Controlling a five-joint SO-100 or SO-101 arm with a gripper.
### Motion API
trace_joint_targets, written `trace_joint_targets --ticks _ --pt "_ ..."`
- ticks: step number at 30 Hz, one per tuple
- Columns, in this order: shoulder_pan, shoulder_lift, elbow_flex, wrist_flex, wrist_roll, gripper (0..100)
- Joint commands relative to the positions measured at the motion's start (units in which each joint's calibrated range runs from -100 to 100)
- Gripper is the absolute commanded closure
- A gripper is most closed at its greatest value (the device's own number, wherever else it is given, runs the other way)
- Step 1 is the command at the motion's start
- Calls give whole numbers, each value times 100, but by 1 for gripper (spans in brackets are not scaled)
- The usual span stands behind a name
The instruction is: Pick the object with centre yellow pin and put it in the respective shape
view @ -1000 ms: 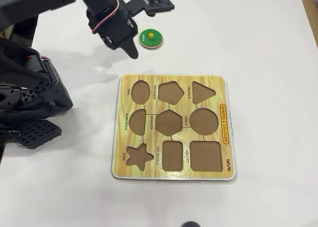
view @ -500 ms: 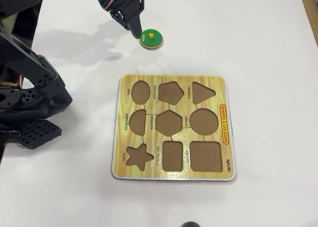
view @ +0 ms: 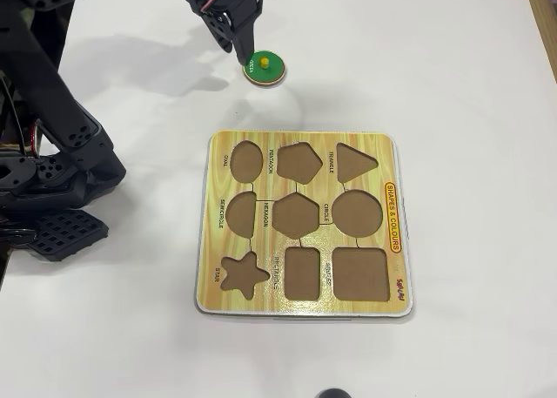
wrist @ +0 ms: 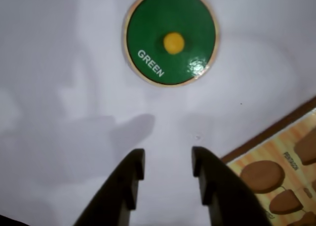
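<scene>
Lying flat on the tabletop [view: 435, 58], the stiff, light green disc [wrist: 170, 36] is best gripped by its yellow pin [wrist: 174, 42], the tool [wrist: 168, 164] being held released, empty.

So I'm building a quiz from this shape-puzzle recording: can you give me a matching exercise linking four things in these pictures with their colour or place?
Things:
1. round piece
2. pin
3. gripper
4. star cutout

Descriptions:
A. yellow
B. black, open, nothing between its fingers
C. green, lying on the white table
D. bottom left corner of the puzzle board in the overhead view

Pairs: 1-C, 2-A, 3-B, 4-D
</scene>
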Motion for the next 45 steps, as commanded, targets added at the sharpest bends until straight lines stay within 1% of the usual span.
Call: trace_joint_targets --ticks 1,10,17,20,27,35,45 --pt "-16 286 -288 -4 -14 89" --pt "110 470 -234 5 -14 88" --pt "452 478 -288 -64 -14 89" --pt "521 528 -594 5 -4 88" --pt "569 1281 -1556 22 -4 88" --pt "833 1574 -1736 5 -9 88" --pt "784 2001 -2212 -64 -4 89"
